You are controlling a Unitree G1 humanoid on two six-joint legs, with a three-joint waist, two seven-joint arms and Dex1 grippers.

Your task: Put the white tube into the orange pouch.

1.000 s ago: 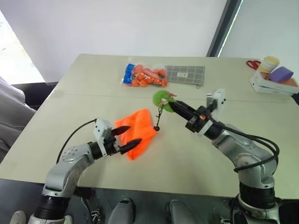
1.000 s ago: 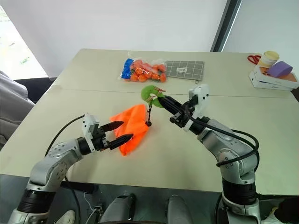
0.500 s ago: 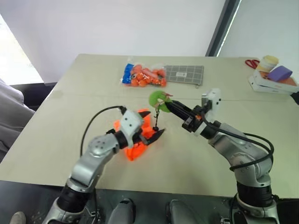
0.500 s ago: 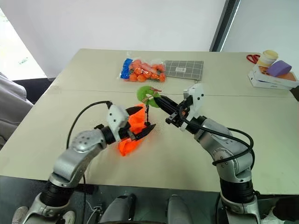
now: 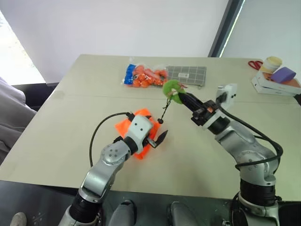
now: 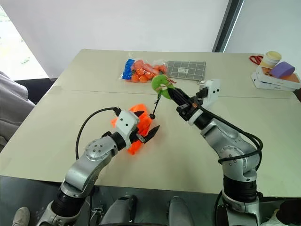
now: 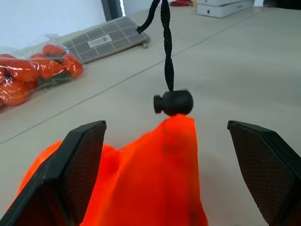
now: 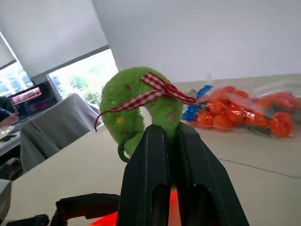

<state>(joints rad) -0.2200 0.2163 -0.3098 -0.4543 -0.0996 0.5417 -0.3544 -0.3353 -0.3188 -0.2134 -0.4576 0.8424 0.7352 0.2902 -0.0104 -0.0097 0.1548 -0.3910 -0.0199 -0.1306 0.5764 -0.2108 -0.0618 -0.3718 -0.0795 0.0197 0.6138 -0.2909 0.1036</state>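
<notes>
The orange pouch lies crumpled on the table's near middle. My left gripper is open, with one finger on each side of the pouch's top. A black cord with a round black toggle rises from the pouch to a fuzzy green ring tied with a checked ribbon. My right gripper is shut on that green ring and holds it above the table, right of the pouch. The white tube is out of view.
A clear bag of orange items with a blue end and a grey checked flat case lie at the table's back. A white box carrying a purple item and a cream jar sits at the far right, with red scissors beside it.
My left gripper swung right onto the pouch and now straddles it. My right gripper lifted the green ring up and to the right, drawing the cord tight.
</notes>
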